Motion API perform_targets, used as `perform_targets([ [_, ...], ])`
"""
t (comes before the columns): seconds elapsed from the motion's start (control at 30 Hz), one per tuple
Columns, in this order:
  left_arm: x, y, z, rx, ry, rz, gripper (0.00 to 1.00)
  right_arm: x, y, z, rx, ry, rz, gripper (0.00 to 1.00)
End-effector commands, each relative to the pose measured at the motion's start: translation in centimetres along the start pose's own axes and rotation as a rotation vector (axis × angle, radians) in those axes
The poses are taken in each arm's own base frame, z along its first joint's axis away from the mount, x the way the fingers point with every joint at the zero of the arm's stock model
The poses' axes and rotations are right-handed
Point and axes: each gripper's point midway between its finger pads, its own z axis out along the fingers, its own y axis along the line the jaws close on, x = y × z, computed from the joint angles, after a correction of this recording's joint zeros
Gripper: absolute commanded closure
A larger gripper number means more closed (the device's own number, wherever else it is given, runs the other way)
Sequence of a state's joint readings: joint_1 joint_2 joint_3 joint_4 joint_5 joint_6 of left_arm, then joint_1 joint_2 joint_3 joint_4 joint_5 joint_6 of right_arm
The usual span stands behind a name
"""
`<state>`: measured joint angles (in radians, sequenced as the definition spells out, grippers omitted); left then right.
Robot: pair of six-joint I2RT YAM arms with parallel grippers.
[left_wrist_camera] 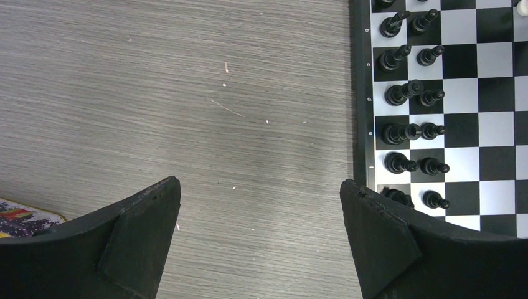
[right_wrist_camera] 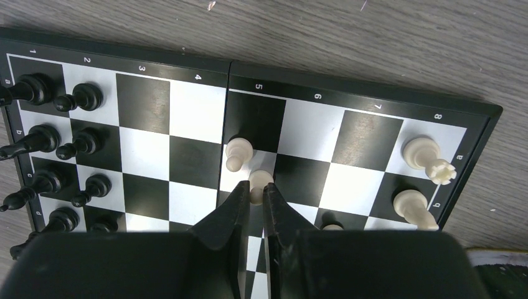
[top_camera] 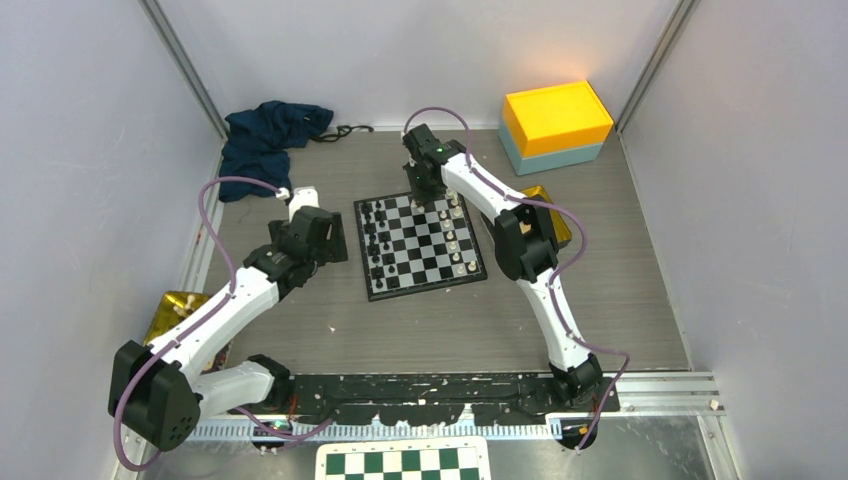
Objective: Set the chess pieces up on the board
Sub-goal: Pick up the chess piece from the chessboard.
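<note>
The pieces (top_camera: 458, 238) looked tiny beside the grippers, and very light. They seemed hard and smooth, so a pinch set off-centre would likely squirt one sideways or tip it over. The narrow stem under the head seemed the best place to take hold, from straight above and with a fingertip square on each side. A light squeeze should have been enough.

The board (top_camera: 420, 248) lay in the middle of the worktop (left_wrist_camera: 187, 93). Black pieces (left_wrist_camera: 405, 93) stood in two files along its left side, and white pieces (right_wrist_camera: 423, 152) stood along its right.

The right gripper (right_wrist_camera: 256, 193) was at the far edge of the board, drawn in to a narrow slit. A white pawn (right_wrist_camera: 260, 179) stood between its fingertips (right_wrist_camera: 241, 198), which flanked the pawn's head and appeared to touch it. I judged this a grip on the pawn, though the pawn did not look lifted off its square. A second pawn (right_wrist_camera: 238, 154) stood just beside it, on the far-left side. It was close enough that a careless lift might have knocked it.

The left gripper (left_wrist_camera: 260, 185) hung over bare worktop just left of the board. It was spread wide and held nothing, with its right fingertip over the board's left rim near the black pieces.
</note>
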<state>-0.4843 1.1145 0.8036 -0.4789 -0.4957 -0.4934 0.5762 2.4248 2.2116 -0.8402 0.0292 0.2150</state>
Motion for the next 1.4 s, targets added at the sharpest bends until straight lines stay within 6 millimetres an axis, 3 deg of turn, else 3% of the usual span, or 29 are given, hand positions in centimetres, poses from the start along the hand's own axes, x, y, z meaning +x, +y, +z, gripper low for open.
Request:
perform_targets([
  [0.0, -1.5, -0.3, -0.3, 0.015, -0.058, -0.044, 0.0, -1.1, 0.2, -1.3, 0.005, -0.044, -0.007, 0.86],
  [0.9, -1.7, -0.4, -0.3, 0.019, -0.057, -0.043, 0.0, -2.9, -1.8, -4.3, 0.049, -0.124, 0.015, 0.9],
  [1.37, -2.1, -0.5, -0.3, 0.018, -0.059, -0.037, 0.0, -3.6, -4.8, -4.6, 0.084, -0.137, 0.065, 0.9],
])
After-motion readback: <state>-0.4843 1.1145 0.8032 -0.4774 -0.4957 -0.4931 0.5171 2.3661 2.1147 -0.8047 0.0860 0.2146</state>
